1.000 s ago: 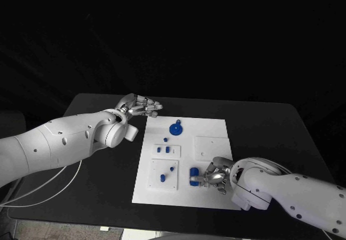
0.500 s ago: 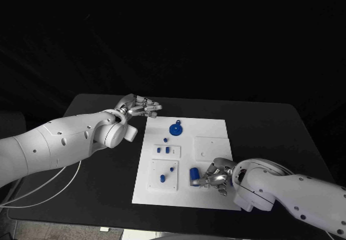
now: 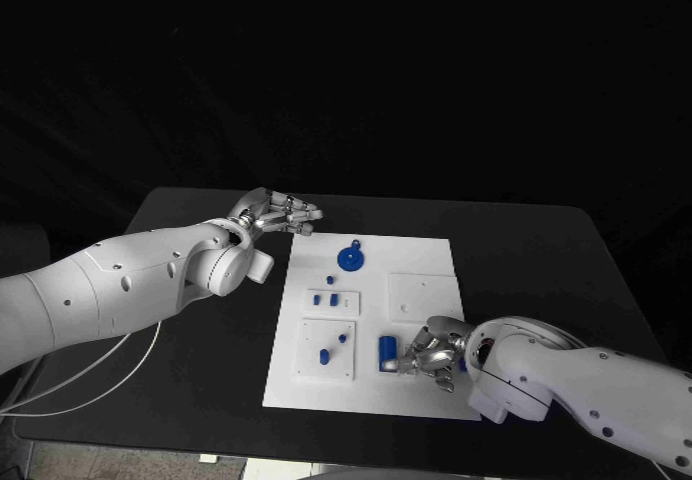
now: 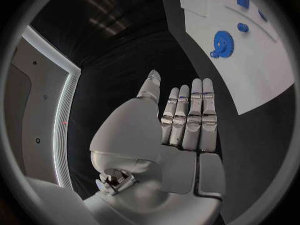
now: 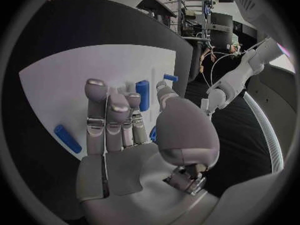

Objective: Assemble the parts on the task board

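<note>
Where the right hand [image 3: 430,352] hovers above the board [image 3: 433,395], its fingers [image 5: 103,116] lie straight and side by side, grasping nothing — a blue cylinder [image 3: 388,349] lies just beside them on the white surface, another blue piece [image 5: 66,138] near them in the right wrist view. Left hand [image 3: 283,213]: fingers [image 4: 190,116] extended together, released, nothing held; over the black table [image 3: 577,260], just off the board's far corner. Board contents, far end to near end — blue gear [image 3: 352,260] with a small piece [image 3: 356,243] beside it; small blue pegs [image 3: 326,297] on a raised white panel; further pegs [image 3: 333,346] on a second panel beside the cylinder.
</note>
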Tool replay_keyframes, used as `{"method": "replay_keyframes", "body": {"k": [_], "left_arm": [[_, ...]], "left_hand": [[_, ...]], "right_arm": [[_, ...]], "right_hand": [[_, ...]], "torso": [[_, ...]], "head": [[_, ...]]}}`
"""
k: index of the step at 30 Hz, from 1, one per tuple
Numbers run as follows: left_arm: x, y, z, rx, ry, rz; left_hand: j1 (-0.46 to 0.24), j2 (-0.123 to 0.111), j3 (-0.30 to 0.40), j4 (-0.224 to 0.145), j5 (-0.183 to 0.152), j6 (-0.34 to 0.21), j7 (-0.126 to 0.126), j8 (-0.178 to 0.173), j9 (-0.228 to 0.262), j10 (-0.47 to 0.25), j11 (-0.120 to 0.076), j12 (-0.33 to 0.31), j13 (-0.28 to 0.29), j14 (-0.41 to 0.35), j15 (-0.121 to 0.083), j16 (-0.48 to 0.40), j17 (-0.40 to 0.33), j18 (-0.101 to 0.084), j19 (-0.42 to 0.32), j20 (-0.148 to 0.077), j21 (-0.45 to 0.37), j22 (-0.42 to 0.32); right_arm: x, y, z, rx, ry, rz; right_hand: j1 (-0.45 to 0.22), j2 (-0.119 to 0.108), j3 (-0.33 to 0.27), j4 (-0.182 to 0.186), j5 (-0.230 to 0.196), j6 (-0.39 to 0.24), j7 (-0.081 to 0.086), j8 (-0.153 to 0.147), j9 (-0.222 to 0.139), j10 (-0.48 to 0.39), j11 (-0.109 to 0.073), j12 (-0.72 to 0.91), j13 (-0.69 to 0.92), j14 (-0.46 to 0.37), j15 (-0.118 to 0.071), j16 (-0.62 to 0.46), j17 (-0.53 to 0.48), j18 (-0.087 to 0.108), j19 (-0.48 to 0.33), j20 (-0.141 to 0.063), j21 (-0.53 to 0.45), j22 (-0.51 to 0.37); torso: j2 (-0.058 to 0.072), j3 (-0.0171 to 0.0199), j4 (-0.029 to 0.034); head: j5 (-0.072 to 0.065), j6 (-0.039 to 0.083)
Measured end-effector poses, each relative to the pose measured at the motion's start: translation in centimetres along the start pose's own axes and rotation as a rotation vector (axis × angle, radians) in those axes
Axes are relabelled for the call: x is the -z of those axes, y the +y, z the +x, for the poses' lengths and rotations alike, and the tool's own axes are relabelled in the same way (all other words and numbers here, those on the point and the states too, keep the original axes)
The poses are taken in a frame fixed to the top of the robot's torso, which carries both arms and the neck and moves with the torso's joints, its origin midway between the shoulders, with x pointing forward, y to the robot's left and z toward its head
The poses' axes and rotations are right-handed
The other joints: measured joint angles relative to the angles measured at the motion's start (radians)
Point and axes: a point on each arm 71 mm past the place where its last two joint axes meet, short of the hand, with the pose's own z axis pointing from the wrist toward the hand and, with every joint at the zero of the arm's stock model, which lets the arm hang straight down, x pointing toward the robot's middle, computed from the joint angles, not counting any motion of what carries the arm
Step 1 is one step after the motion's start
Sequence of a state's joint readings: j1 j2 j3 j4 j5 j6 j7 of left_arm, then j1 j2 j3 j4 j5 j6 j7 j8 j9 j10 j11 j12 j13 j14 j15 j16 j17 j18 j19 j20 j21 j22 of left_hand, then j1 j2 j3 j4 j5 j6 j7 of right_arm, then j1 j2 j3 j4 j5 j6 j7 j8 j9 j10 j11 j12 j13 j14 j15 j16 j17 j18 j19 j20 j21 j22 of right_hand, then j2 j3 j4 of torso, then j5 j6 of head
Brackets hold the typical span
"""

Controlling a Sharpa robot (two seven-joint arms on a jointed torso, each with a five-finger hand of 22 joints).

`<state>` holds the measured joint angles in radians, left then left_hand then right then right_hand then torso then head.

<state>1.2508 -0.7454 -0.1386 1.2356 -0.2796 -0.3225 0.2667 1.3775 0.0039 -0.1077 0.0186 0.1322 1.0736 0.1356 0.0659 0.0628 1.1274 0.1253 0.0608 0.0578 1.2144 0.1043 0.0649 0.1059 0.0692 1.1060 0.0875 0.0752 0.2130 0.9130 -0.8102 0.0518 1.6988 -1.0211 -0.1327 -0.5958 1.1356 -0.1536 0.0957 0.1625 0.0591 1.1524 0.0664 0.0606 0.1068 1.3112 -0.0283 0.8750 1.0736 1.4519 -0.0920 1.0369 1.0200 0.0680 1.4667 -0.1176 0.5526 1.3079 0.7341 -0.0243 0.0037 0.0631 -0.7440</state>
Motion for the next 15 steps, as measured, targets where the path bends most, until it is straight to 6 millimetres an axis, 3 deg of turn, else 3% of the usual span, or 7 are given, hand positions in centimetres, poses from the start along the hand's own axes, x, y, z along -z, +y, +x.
{"method": "replay_keyframes", "body": {"k": [2,5,7,9,11,15], "left_arm": [[0.00,0.00,0.00,0.000,0.000,0.000],[0.00,0.00,0.00,0.000,0.000,0.000],[0.00,0.01,0.00,0.000,0.000,-0.001],[0.00,0.01,-0.01,0.000,0.000,-0.001],[0.00,0.01,-0.02,0.000,0.000,-0.001],[0.00,0.03,-0.05,0.000,-0.001,-0.002]], "left_hand": [[0.000,0.000,0.000,0.000,0.000,0.000,0.000,0.000,0.000,0.000,0.000,0.000,0.000,0.000,0.000,0.000,0.000,0.000,0.000,0.000,0.000,0.000],[0.000,0.000,0.000,0.000,0.000,0.000,0.000,0.000,0.000,0.000,0.000,0.000,0.000,0.000,0.000,0.000,0.000,0.000,0.000,0.000,0.000,-0.005],[0.000,0.000,0.000,0.000,0.000,0.000,0.000,0.000,0.000,0.000,0.000,0.000,0.000,0.000,0.000,0.000,0.000,0.000,0.000,0.000,0.000,-0.006],[0.000,0.000,0.000,0.000,0.000,0.000,0.000,0.000,0.000,0.000,0.000,0.000,0.000,0.000,0.000,0.000,0.000,0.000,0.000,0.000,0.000,-0.006],[0.000,0.000,0.000,0.000,0.000,0.000,0.000,0.000,0.000,0.000,0.000,0.000,0.000,0.000,0.000,0.000,0.000,0.000,0.000,0.000,0.000,-0.006],[0.000,0.000,0.000,0.000,0.000,0.000,0.000,0.000,0.000,0.000,0.000,0.000,0.000,0.000,0.000,0.000,0.000,0.000,0.000,0.000,0.000,-0.006]], "right_arm": [[0.00,0.00,0.00,0.000,0.000,0.000],[-0.01,-0.03,0.01,0.000,0.000,0.000],[-0.01,-0.06,0.02,0.000,0.000,0.001],[-0.01,-0.12,0.00,0.000,0.000,-0.001],[0.01,-0.22,-0.03,0.000,-0.001,-0.003],[0.13,-0.54,-0.26,-0.011,-0.002,-0.014]], "right_hand": [[0.006,0.008,0.004,-0.004,0.000,0.000,0.000,0.000,0.001,0.000,0.000,0.000,-0.001,0.000,0.000,0.000,0.000,0.000,0.000,0.000,0.000,0.000],[0.042,0.044,0.058,-0.062,-0.001,0.010,-0.004,0.000,0.002,0.000,0.000,0.000,-0.002,0.000,0.000,0.000,0.000,0.000,0.000,0.000,0.000,0.000],[0.034,0.036,0.124,-0.078,-0.008,0.015,-0.004,0.000,0.000,-0.002,-0.002,0.000,-0.002,0.000,0.000,0.000,0.000,0.000,0.000,0.000,0.000,0.000],[0.010,0.012,0.134,-0.078,0.004,0.012,0.000,0.000,-0.004,-0.002,-0.002,0.002,-0.002,0.000,0.000,0.000,0.000,0.000,0.000,0.000,0.000,0.000],[0.000,0.002,0.096,-0.073,0.043,0.003,0.001,0.003,-0.007,-0.004,-0.004,0.004,-0.002,0.000,0.000,0.000,0.000,0.000,0.000,0.000,0.000,0.000],[0.004,0.006,-0.020,-0.044,0.097,-0.020,0.005,0.003,-0.007,-0.008,-0.003,0.014,-0.001,0.000,0.000,0.000,0.000,0.000,0.000,0.000,0.000,0.000]], "torso": [[0.000,-0.0005,0.0001],[0.000,-0.0006,0.0003],[0.000,-0.0005,0.0003],[0.000,-0.0005,0.0008],[0.000,-0.0006,0.0009],[0.000,-0.0005,0.0009]], "head": [[0.000,0.000],[-0.001,0.000],[-0.001,0.000],[-0.001,0.000],[-0.002,0.001],[-0.003,0.003]]}}
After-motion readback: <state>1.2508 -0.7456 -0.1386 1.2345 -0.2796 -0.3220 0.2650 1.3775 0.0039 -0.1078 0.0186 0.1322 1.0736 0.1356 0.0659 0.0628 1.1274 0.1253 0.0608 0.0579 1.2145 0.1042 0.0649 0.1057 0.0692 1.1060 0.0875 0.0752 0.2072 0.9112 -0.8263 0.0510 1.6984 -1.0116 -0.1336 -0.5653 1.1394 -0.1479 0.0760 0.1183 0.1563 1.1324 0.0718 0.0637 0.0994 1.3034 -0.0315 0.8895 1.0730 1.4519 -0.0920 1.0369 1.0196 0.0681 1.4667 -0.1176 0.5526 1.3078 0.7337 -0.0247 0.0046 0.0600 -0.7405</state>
